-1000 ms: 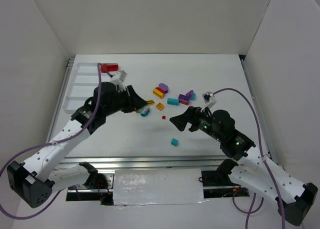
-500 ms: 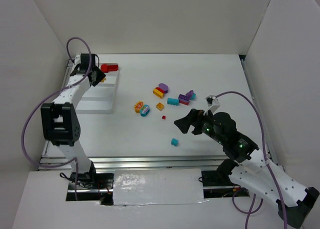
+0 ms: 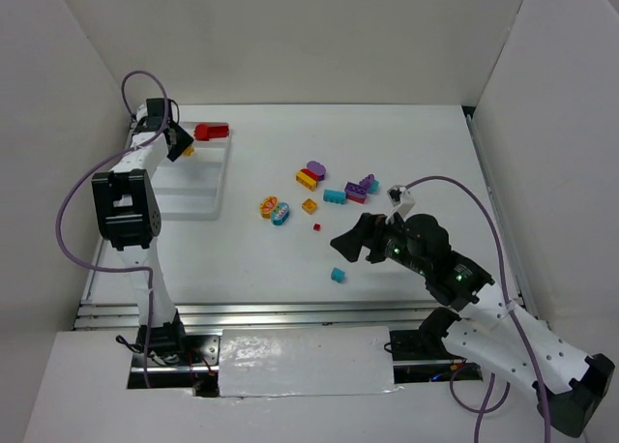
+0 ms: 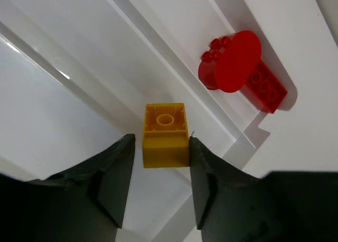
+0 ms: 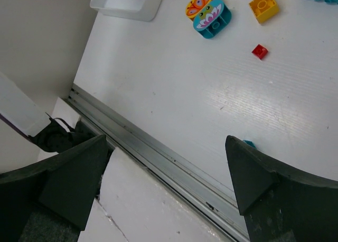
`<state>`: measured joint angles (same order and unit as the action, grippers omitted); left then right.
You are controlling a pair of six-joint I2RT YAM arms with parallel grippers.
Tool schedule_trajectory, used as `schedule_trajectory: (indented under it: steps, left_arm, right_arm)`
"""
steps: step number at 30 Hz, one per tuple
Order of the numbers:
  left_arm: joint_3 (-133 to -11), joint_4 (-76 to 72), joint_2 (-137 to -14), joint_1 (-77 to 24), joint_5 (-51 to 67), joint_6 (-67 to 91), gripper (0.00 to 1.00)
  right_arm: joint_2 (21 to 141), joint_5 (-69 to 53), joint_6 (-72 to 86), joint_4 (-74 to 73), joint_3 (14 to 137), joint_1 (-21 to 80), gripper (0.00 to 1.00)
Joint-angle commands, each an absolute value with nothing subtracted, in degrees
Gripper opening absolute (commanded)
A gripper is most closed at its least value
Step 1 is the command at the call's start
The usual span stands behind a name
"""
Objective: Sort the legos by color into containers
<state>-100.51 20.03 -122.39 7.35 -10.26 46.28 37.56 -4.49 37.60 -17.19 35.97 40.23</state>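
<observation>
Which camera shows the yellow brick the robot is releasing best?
Left wrist view: the yellow brick sits close up between the jaws. The top view shows only a speck over the tray. The right wrist view misses it.

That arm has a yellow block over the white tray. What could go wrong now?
The left gripper pinches the yellow brick by one end, so it might slip. It is by a divider of the tray, next to the lane holding red bricks; dropped here, it may bounce in with them.

yellow brick point(image 4: 165, 139), red bricks point(image 4: 235, 62), white tray point(image 4: 58, 89), flower-printed teal brick point(image 5: 212, 19)
</observation>
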Motion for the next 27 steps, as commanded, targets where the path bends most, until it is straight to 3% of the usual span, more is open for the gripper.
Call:
schedule_trajectory:
  steps: [1, 2, 4, 9, 11, 14, 17, 21, 27]
  left_arm:
    - [-102.0, 17.9, -124.0, 7.6, -7.6, 45.9, 0.6]
    - [-101.8, 18.1, -123.8, 7.6, -7.6, 46.2, 0.79]
    - [-100.6, 17.3, -122.4, 7.5, -6.5, 46.2, 1.0]
    - [-105.5, 25.5, -116.1, 7.2, -5.3, 45.1, 1.0]
    - [-105.6, 28.6, -111.9, 6.6, -5.5, 44.8, 1.0]
    - [-97.1, 28.0, -97.9, 4.0, -4.3, 44.6, 0.99]
    - [-80.8, 24.8, -81.7, 2.3, -1.1, 43.8, 1.0]
    - [-70.4, 26.0, -62.1, 2.0, 6.8, 40.3, 0.99]
    - [-61.6, 32.1, -46.6, 1.1, 16.9, 27.5, 1.0]
  right_arm:
    - [38.8, -4.5, 36.3, -14.2, 36.9, 39.9, 1.0]
    - [39.3, -4.7, 36.2, -13.9, 36.9, 39.8, 1.0]
    - [41.4, -4.7, 36.3, -13.1, 36.8, 39.9, 1.0]
    - [49.5, -0.1, 38.7, -13.9, 38.7, 39.9, 1.0]
    - [55.2, 6.9, 40.6, -16.8, 42.1, 40.0, 1.0]
    - [66.1, 14.5, 42.3, -20.9, 49.3, 40.0, 1.0]
    - [78.3, 15.7, 38.8, -22.1, 57.5, 39.8, 1.0]
    - [92.2, 18.9, 36.8, -25.7, 68.8, 39.8, 0.99]
    - [107.8, 25.0, 43.8, -32.1, 84.7, 39.9, 0.98]
